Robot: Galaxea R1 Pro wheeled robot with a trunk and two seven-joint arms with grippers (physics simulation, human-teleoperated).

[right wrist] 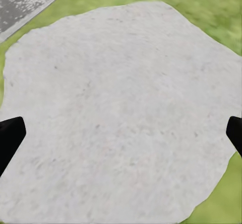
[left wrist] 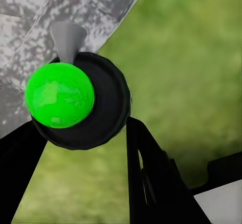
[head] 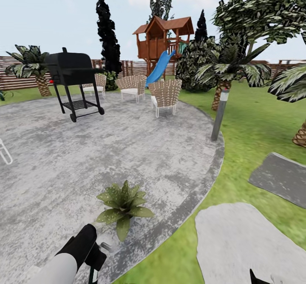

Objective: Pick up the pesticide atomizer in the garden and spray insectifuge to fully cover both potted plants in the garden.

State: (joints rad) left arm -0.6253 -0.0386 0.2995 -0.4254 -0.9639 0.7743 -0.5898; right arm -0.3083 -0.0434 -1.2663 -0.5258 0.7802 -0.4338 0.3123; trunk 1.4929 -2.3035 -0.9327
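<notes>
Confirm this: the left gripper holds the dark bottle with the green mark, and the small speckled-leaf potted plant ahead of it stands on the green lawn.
One thing is wrong. In the head view the small speckled-leaf potted plant stands on the round grey paved patio, not on the lawn. The rest holds: the left wrist view shows the left gripper shut on the dark bottle with the green mark.

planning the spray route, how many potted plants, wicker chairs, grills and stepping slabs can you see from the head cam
potted plants: 1
wicker chairs: 3
grills: 1
stepping slabs: 2
total: 7
</notes>
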